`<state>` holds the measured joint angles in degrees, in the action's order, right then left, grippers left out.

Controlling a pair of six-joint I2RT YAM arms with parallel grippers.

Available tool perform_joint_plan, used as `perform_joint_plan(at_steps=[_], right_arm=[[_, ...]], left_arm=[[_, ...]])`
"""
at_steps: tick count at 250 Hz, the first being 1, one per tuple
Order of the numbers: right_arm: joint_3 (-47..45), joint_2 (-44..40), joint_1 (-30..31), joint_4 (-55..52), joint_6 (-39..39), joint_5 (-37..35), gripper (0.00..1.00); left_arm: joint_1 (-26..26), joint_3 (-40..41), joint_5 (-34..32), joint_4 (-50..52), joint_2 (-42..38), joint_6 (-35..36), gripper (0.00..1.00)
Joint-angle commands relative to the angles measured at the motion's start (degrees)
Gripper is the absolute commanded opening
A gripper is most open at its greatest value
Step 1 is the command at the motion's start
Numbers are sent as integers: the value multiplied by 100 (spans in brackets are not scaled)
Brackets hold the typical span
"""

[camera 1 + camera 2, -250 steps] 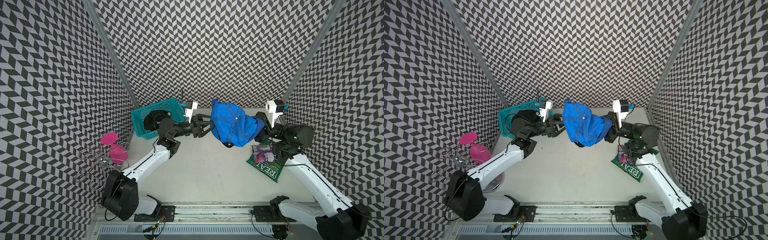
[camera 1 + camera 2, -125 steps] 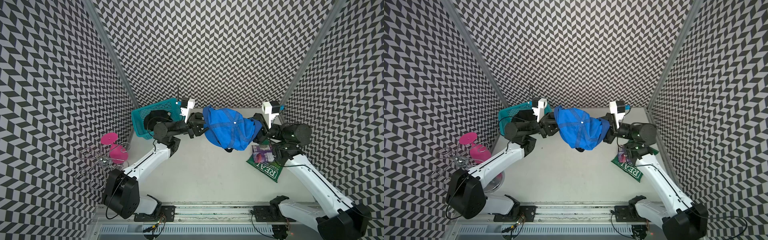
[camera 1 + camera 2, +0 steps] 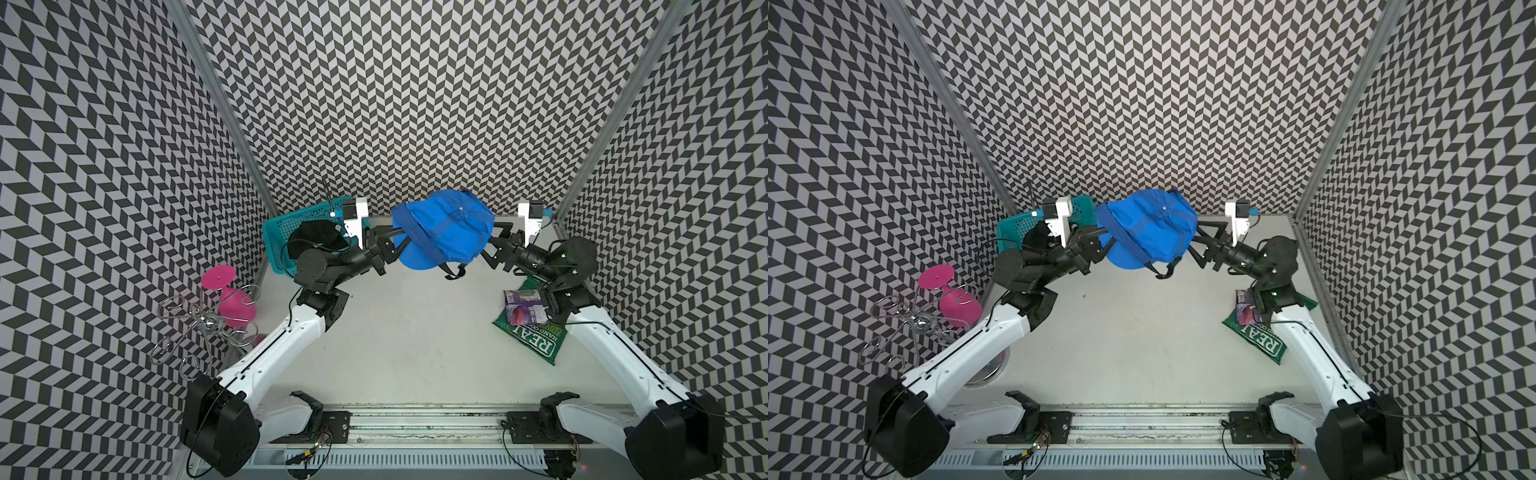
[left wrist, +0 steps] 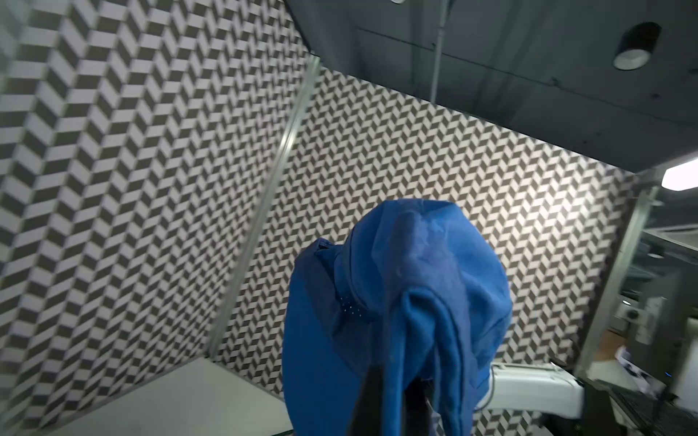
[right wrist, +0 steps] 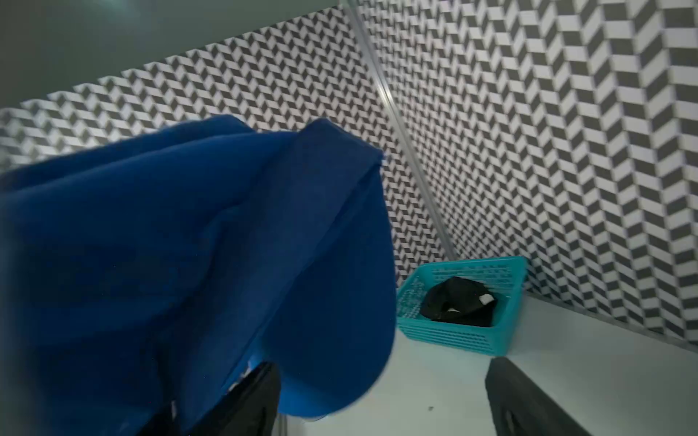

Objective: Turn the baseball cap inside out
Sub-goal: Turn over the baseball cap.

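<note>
The blue baseball cap (image 3: 444,226) (image 3: 1150,232) hangs in the air above the back of the table, between my two arms. Its black strap dangles below it. My left gripper (image 3: 399,240) (image 3: 1105,242) is shut on a fold of the cap's fabric; in the left wrist view the cap (image 4: 396,302) drapes over the gripper (image 4: 398,377). My right gripper (image 3: 493,245) (image 3: 1198,243) stands wide open at the cap's right side. In the right wrist view the cap (image 5: 189,264) lies against one finger (image 5: 257,400) while the other finger (image 5: 506,400) is clear of it.
A teal basket (image 3: 274,226) (image 5: 453,339) at the back left holds a black cap (image 3: 316,241). A pink goblet (image 3: 232,299) and a wire rack (image 3: 199,328) stand at the left. A green bag (image 3: 536,338) and a purple packet (image 3: 523,307) lie under my right arm.
My left gripper has closed on the cap's left side. My right gripper has opened and let go of the cap. The cap has shifted left and toward the back wall.
</note>
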<state>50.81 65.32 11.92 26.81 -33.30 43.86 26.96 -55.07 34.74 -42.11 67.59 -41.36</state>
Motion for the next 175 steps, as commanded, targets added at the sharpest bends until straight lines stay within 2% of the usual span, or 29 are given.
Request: perform_joint_plan(at_steps=[1, 12, 46, 74, 101, 122, 144, 175], right_arm=[[-289, -410, -67, -1114, 714, -2023, 93], [-425, -535, -67, -1264, 994, -2476, 94], [-705, -1047, 179, -1180, 1594, -3176, 100], [-1004, -1475, 1326, -503, 2710, -4586, 100], [-1379, -1568, 2404, 564, 3659, -5595, 100], [-1383, -1347, 2949, 1042, 4057, -6105, 100], [-1292, -1045, 3378, 1452, 4431, -6312, 100], [-1213, -618, 3621, 1894, 4636, -6605, 100]], left_arm=[[-23, -243, -2032, 2136, -215, 1168, 0], [-21, -361, -2260, 2472, -209, 1214, 0], [75, -821, -2653, 3354, 3, 1136, 0], [407, -1091, -2979, 3660, 209, 1184, 0], [929, -1551, -3659, 4150, 516, 1604, 0], [1311, -1929, -4205, 4538, 772, 2052, 0], [1673, -2283, -4673, 4851, 990, 2415, 0], [2119, -2595, -5143, 5028, 1167, 2825, 0]])
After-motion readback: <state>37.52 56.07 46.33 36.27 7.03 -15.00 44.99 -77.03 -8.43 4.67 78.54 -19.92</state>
